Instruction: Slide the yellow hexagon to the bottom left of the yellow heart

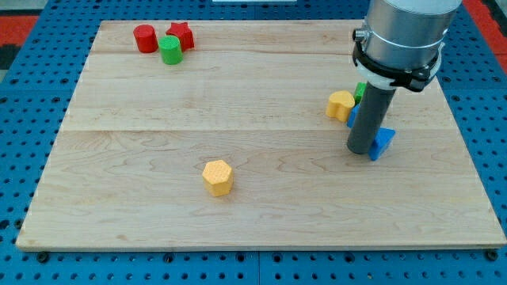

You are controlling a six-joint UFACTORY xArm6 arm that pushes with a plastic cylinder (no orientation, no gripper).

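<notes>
The yellow hexagon (217,176) lies on the wooden board (158,119), left of centre near the view's bottom. The yellow heart (341,104) lies at the view's right, well up and to the right of the hexagon. My tip (364,150) is at the lower end of the dark rod, just below and to the right of the heart, far to the right of the hexagon. It stands against a blue block (383,141) on its right.
A green block (360,91) and another blue block (352,115), both partly hidden by the rod, sit right of the heart. At the view's top left are a red cylinder (145,38), a green cylinder (170,49) and a red star-like block (182,34).
</notes>
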